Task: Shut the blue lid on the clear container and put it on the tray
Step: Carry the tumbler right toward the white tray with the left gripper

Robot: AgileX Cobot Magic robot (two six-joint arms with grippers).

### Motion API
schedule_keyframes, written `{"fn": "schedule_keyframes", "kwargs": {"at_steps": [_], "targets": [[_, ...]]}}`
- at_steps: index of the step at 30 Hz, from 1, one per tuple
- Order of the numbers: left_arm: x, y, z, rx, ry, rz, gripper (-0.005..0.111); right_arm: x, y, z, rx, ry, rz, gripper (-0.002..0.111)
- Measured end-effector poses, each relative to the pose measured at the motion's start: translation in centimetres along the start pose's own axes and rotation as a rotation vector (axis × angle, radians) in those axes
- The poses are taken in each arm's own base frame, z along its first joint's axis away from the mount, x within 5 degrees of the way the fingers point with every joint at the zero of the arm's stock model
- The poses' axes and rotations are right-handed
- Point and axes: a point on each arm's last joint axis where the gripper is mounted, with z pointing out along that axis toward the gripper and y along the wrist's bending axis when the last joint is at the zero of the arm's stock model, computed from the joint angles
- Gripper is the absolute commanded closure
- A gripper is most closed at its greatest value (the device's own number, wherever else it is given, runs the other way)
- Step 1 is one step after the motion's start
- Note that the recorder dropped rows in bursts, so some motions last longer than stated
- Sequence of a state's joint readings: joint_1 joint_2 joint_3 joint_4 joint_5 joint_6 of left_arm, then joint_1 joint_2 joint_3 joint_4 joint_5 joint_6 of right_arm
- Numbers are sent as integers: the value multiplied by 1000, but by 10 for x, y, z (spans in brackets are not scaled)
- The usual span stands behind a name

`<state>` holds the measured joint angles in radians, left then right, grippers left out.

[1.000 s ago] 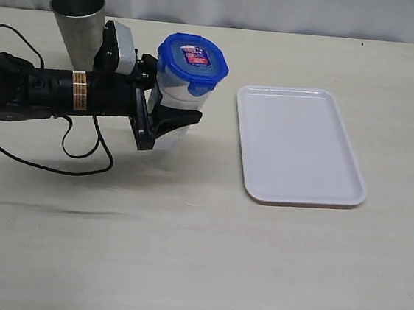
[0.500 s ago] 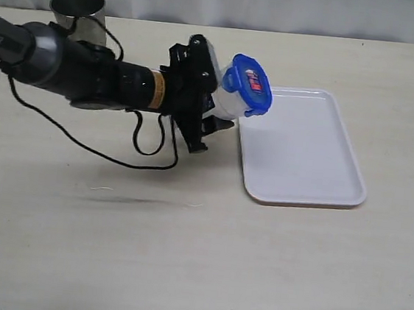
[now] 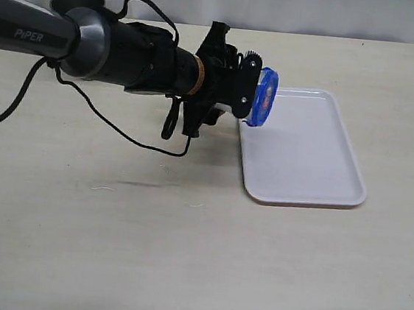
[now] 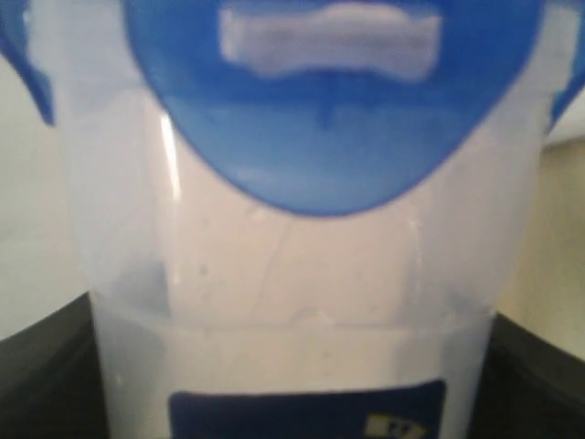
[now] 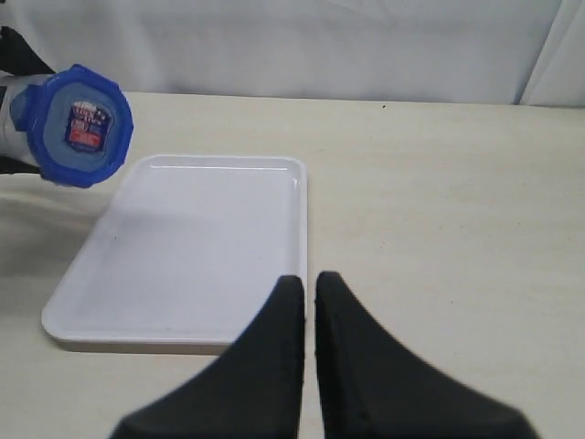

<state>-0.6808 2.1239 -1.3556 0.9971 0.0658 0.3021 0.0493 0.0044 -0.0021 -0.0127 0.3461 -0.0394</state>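
The clear container (image 4: 292, 274) lies on its side, clamped between the jaws of the left gripper (image 3: 234, 90). The blue lid (image 3: 264, 96) sits on its mouth and faces out across the tray (image 3: 306, 162). The lidded end hangs raised over the tray's long edge on the arm's side, toward the far corner. The left arm stretches almost level toward the tray, its wrist rolled and a black cable (image 3: 131, 138) looping beneath.

The right gripper (image 5: 307, 302) hangs above the table, well away from the tray, its fingers nearly touching and holding nothing.

Beyond the lid, the tray's floor lies open inside its raised rim. The table (image 3: 181, 256) spreads wide around the tray.
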Motion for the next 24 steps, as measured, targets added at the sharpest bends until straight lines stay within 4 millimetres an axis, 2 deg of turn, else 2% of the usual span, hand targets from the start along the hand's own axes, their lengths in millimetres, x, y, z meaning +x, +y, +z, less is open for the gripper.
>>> {"fn": "schedule_keyframes", "kwargs": {"at_steps": [5, 11, 20, 24], "targets": [[2, -5, -1, 45, 106, 207, 107, 0, 0, 0, 0, 0, 0, 104], [5, -8, -4, 73, 231, 376, 107, 0, 0, 0, 0, 0, 0, 104], [-3, -5, -11, 49, 400, 641, 107, 0, 0, 0, 0, 0, 0, 104], [-9, -5, -13, 36, 428, 695, 107, 0, 0, 0, 0, 0, 0, 104]]}}
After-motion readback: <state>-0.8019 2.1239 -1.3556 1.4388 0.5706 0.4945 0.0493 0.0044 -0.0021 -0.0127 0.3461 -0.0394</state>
